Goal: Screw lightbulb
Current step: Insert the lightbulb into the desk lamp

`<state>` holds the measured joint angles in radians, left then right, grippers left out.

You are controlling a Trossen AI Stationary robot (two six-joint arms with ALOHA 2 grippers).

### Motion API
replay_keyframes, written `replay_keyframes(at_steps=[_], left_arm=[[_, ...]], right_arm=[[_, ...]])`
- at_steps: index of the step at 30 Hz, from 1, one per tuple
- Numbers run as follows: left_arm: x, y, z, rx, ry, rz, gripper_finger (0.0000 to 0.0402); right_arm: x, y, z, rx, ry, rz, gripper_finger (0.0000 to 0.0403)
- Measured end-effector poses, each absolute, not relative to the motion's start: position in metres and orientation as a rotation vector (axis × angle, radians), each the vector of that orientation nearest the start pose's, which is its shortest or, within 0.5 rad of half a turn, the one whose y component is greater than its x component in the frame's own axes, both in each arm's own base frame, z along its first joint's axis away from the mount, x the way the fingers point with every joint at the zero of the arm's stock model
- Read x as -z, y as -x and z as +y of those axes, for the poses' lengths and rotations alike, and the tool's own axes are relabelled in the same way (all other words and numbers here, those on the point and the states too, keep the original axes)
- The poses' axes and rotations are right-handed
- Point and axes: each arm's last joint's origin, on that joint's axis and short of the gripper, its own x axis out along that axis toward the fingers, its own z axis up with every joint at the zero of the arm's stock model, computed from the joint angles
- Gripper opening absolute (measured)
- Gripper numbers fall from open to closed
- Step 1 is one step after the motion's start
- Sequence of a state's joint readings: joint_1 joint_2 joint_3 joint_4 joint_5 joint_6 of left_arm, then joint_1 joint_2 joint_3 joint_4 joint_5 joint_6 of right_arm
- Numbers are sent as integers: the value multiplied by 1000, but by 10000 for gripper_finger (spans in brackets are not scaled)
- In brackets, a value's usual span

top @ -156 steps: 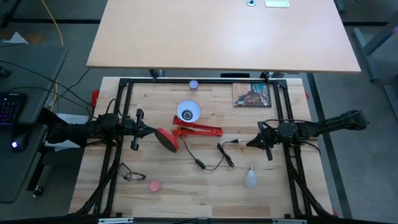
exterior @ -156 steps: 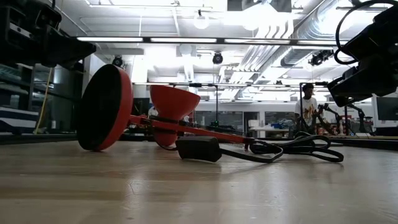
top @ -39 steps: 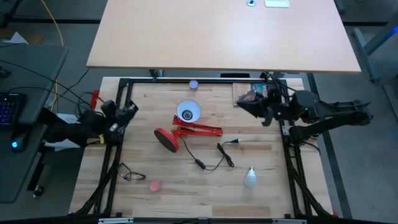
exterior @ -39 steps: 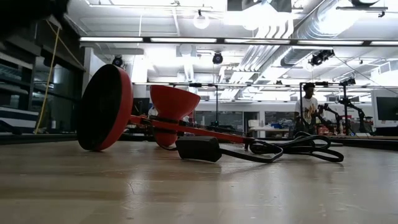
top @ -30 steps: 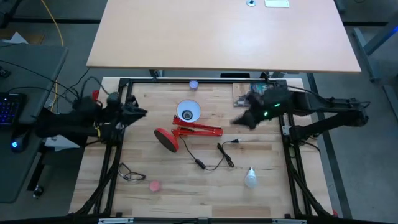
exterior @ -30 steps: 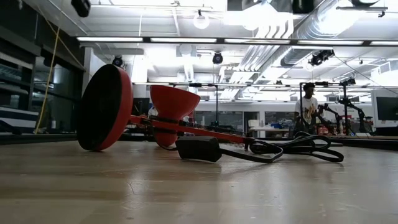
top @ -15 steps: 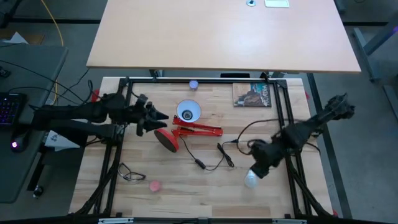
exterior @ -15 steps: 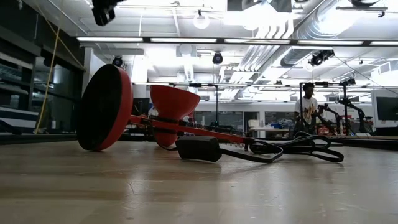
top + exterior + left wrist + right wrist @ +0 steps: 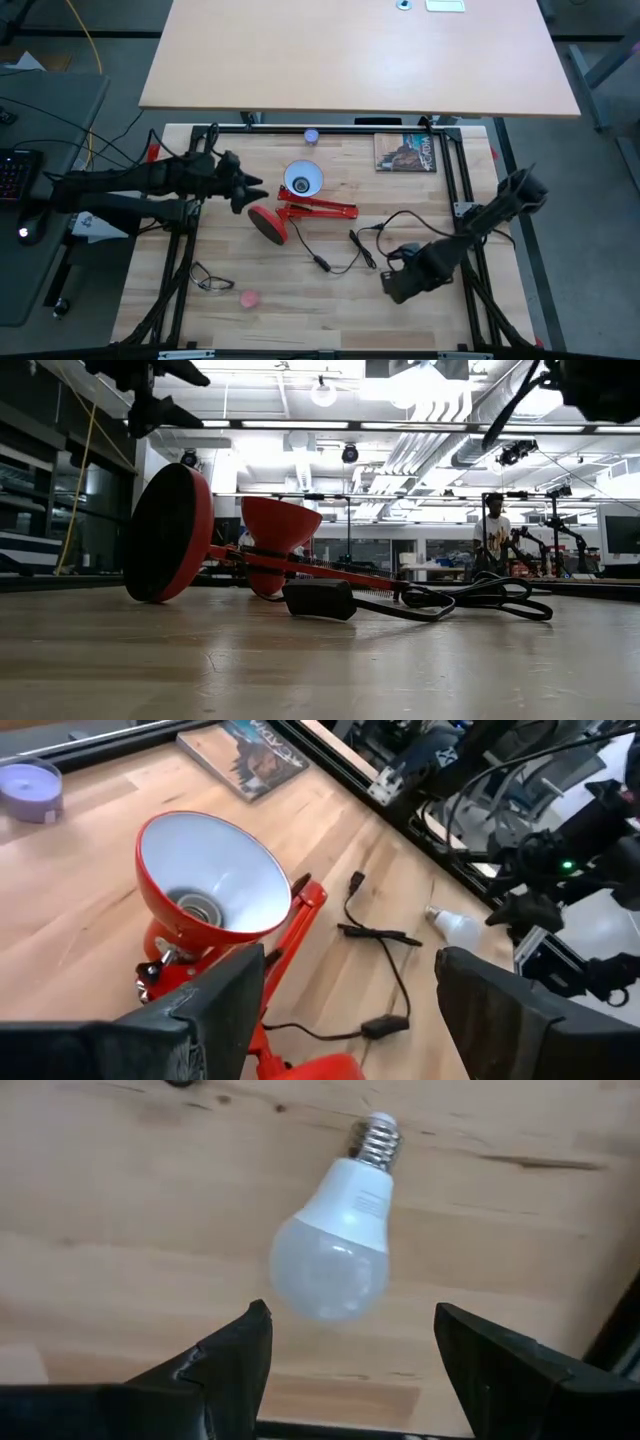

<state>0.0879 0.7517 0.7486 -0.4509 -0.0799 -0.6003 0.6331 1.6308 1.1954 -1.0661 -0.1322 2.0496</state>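
Lightbulb point(image 9: 335, 1245) lies on the table beyond the right arm's parted jaws.

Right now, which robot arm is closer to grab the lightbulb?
The right one. Its right gripper hangs just over the lightbulb, jaws open. The left gripper is over by the red lamp.

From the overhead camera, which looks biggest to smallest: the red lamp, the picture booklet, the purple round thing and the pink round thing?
1. Red lamp
2. Picture booklet
3. Purple round thing and pink round thing: these look about alike, so I would not rank them.
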Motion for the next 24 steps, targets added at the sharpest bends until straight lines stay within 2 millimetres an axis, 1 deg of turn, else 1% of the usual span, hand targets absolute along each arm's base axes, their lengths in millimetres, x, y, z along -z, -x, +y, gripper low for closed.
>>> replay_keyframes(at_steps=[2,5,7,9,13,18,21,24], left_arm=[[-300,-158,16,-295,584,397,273],[-299,-158,16,-292,552,414,273],[-298,-157,16,-292,535,429,273],[-297,-157,16,-295,531,443,273],[-296,-156,16,-297,535,448,273],[-295,-155,16,-310,531,463,273],[-293,-155,16,-319,530,487,273],[-290,-155,16,-325,537,510,273]], right_arm=[[-215,-234,176,1060,-1203,1387,271],[-199,-234,172,1075,-1301,1338,271],[-189,-231,170,1073,-1371,1310,271],[-179,-223,163,1124,-1411,1287,271],[-172,-215,151,1139,-1437,1289,271],[-158,-219,143,1061,-1479,1274,271],[-146,-218,142,1009,-1495,1285,271],[-140,-216,141,984,-1505,1292,271]])
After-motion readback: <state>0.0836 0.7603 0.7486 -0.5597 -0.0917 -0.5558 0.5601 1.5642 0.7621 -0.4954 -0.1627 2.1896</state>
